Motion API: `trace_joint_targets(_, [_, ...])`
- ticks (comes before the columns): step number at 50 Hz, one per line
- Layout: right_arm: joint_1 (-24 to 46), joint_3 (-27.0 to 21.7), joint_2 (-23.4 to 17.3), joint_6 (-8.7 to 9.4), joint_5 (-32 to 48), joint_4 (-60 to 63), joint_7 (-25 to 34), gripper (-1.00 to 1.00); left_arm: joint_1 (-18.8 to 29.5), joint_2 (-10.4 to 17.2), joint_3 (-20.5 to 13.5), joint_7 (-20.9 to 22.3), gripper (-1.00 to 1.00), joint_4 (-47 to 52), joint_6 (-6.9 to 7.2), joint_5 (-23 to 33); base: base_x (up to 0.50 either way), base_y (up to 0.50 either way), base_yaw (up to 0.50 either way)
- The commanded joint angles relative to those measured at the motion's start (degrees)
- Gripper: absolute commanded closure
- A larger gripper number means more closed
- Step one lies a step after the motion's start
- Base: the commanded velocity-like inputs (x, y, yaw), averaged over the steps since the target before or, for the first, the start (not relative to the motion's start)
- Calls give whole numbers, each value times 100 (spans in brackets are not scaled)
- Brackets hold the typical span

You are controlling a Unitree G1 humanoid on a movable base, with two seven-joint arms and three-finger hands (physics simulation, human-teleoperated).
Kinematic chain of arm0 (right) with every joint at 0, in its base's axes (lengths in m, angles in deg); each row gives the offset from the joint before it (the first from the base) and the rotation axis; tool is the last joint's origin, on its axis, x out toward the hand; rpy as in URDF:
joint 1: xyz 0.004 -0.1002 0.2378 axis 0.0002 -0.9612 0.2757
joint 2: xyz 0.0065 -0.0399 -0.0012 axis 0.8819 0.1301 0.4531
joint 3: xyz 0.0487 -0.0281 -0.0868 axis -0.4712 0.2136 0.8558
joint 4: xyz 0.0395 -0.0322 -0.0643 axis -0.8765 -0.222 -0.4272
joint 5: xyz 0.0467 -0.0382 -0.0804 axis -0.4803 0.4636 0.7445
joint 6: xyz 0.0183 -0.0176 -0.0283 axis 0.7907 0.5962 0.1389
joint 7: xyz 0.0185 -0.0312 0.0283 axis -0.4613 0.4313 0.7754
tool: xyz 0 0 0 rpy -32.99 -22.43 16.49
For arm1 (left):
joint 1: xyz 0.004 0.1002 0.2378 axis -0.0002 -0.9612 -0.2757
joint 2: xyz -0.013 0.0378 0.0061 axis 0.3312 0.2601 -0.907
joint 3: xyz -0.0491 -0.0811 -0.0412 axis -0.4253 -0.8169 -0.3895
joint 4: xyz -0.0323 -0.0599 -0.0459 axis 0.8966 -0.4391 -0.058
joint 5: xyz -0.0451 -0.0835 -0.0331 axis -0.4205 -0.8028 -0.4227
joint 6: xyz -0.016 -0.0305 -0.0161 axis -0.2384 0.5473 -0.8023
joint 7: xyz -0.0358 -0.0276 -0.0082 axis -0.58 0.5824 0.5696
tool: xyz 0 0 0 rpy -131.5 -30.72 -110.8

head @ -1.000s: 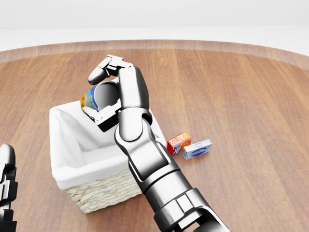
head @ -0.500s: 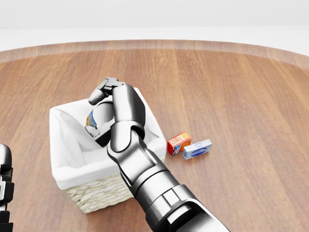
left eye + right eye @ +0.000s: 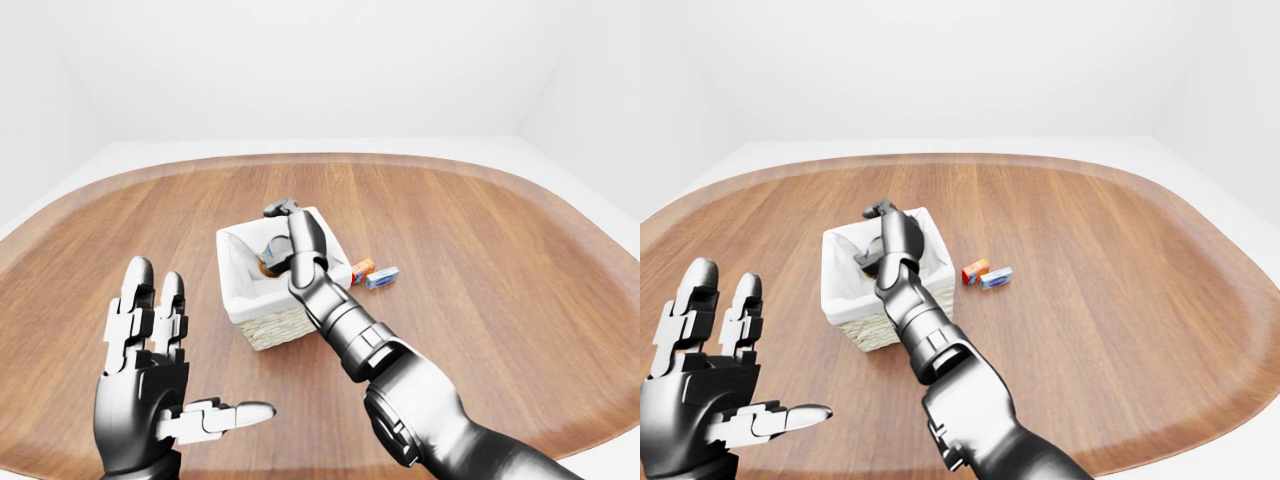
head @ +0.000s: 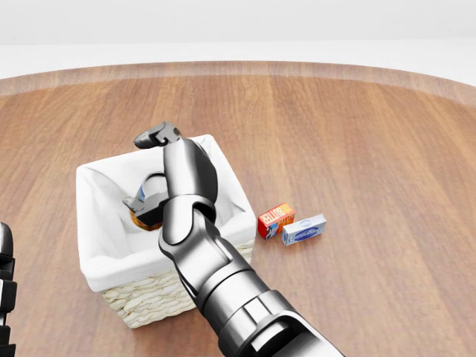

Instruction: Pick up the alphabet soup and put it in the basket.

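The alphabet soup can (image 4: 143, 210) lies low inside the white-lined wicker basket (image 4: 152, 296), left of centre in the head view. My right hand (image 4: 149, 172) reaches over the basket's right wall into it. Its thumb (image 4: 157, 136) stands above the rim, well clear of the can, while its fingers (image 4: 139, 201) hang down by the can, so the hand looks open. My arm hides part of the can. My left hand (image 3: 165, 375) is open and empty, held up at the lower left of the left-eye view, far from the basket.
A small red box (image 4: 276, 220) and a blue-and-white box (image 4: 303, 230) lie side by side on the wooden table (image 4: 357, 134) just right of the basket. The table's rounded edge (image 3: 560, 185) curves around the view, with white floor beyond.
My right hand has come down with the can from above the basket's rim into the basket. The can now sits low inside, and the thumb has come away from it.
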Motion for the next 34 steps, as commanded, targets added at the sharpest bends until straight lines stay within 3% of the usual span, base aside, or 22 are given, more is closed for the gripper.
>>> trace_joint_targets(1, [-25, 66, 54, 0, 149, 160, 0, -100, -27, -36, -27, 54, -100, 12, 0, -20, 0, 0, 0])
trace_joint_targets(34, [-105, 84, 54, 0, 229, 55, 0, -100, -15, -64, -46, 74, -100, 35, 0, -21, 0, 0, 0])
